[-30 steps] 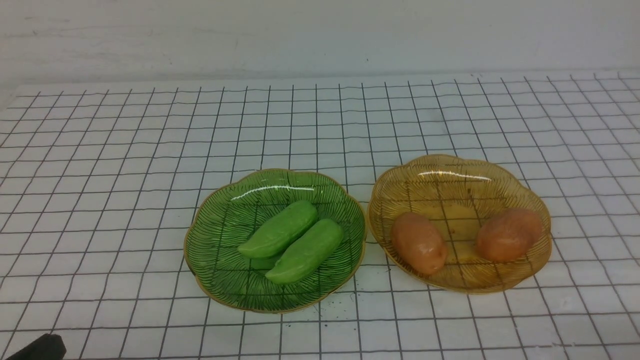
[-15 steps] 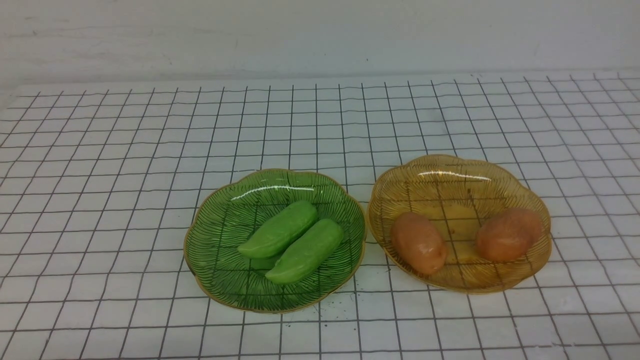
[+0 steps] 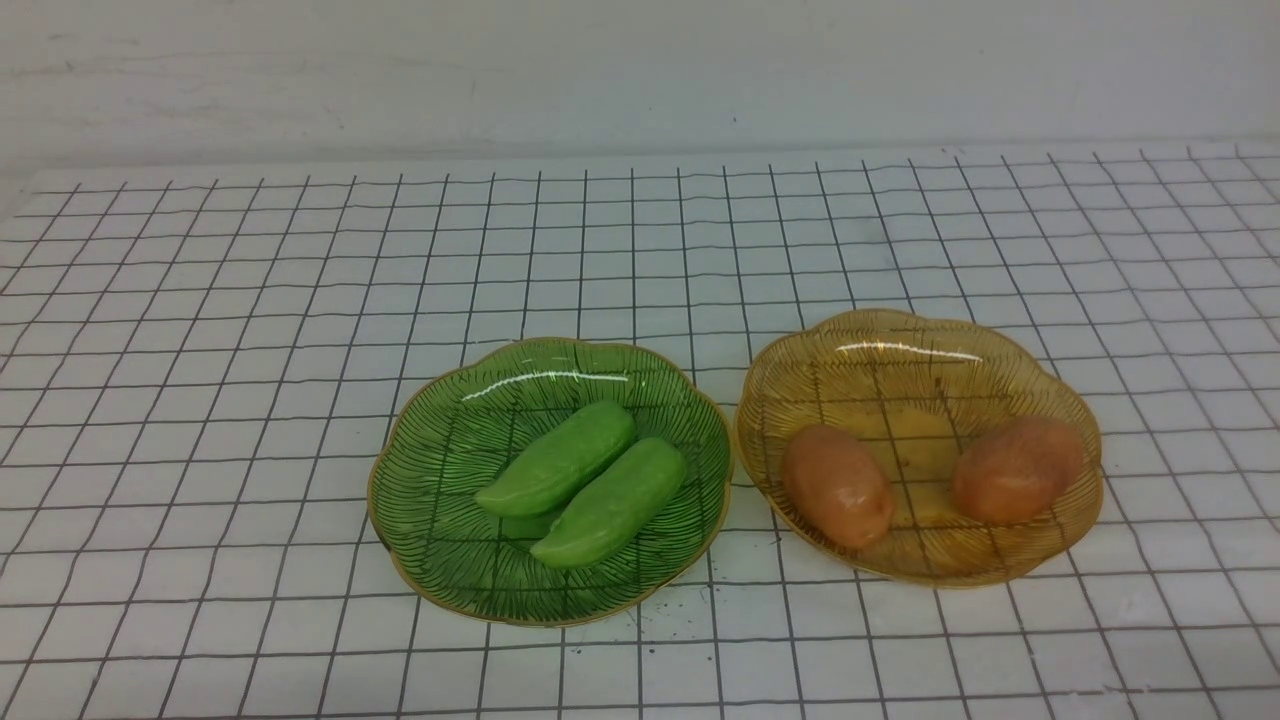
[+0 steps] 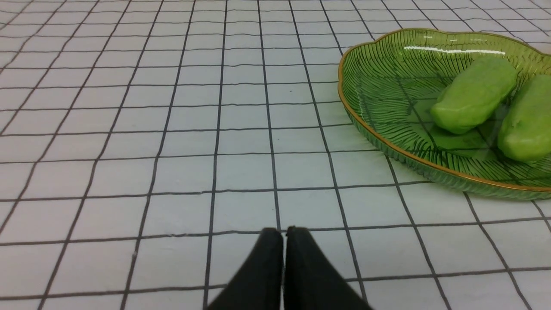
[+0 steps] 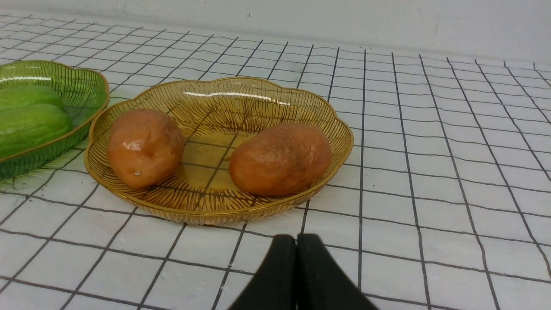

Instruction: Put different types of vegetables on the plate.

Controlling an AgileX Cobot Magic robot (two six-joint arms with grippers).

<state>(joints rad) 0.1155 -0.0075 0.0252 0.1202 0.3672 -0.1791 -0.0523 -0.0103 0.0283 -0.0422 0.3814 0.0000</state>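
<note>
Two light-green cucumber-like vegetables (image 3: 556, 460) (image 3: 612, 503) lie side by side in a green glass plate (image 3: 440, 440). To its right an amber glass plate (image 3: 900, 350) holds two orange-brown potato-like vegetables (image 3: 836, 486) (image 3: 1016, 468). Neither arm shows in the front view. In the left wrist view my left gripper (image 4: 284, 231) is shut and empty over the grid cloth, short of the green plate (image 4: 387, 73). Seen from the right wrist, my right gripper (image 5: 296, 238) is shut and empty, just in front of the amber plate (image 5: 215, 92) and its potatoes (image 5: 144, 147) (image 5: 280, 158).
A white cloth with a black grid (image 3: 200, 350) covers the table up to a pale wall (image 3: 640, 70) at the back. The two plates stand nearly rim to rim at the table's middle front.
A dark tip of the left arm at the lower left corner of the front view a second ago has drawn out of sight. The plates and vegetables have not moved.
</note>
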